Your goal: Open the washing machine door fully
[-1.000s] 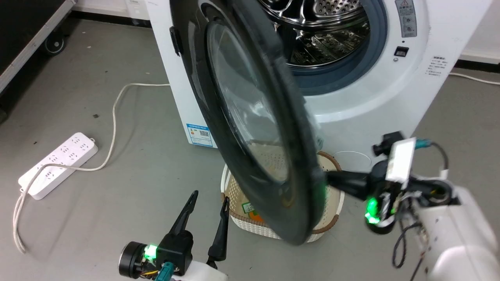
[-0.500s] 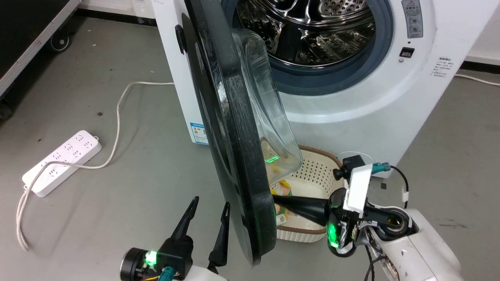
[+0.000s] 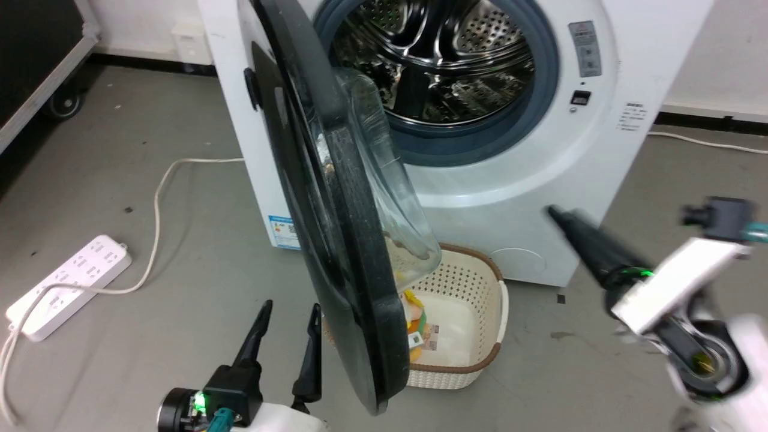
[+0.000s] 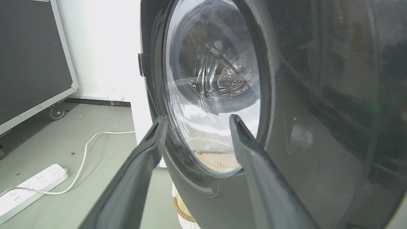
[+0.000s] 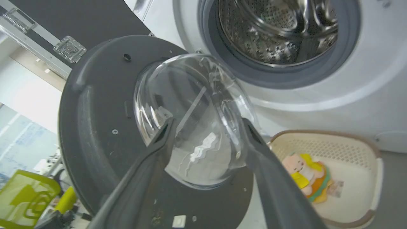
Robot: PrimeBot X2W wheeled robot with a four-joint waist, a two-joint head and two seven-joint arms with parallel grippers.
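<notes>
The white washing machine (image 3: 480, 198) stands ahead with its steel drum (image 3: 438, 60) exposed. Its black round washing machine door (image 3: 336, 240) hangs swung out to the left, nearly edge-on in the head view, the clear glass bowl (image 3: 384, 180) bulging toward the machine. My left gripper (image 3: 289, 309) is open, low beside the door's outer face (image 4: 318, 111), apart from it. My right gripper (image 3: 555, 213) is blurred, off to the right and clear of the door. In the right wrist view its fingers (image 5: 208, 121) stand apart with nothing between them, facing the door's inner side (image 5: 95, 111).
A cream basket (image 3: 498, 336) with a soft toy (image 5: 302, 178) sits on the floor under the door's lower edge. A white power strip (image 3: 66, 288) and its cable lie on the floor at left. A black wheeled case (image 3: 36, 36) stands far left.
The door has swung further out to the left. My right gripper has left the door's lower edge, moved right and up, and opened. The head view has shifted.
</notes>
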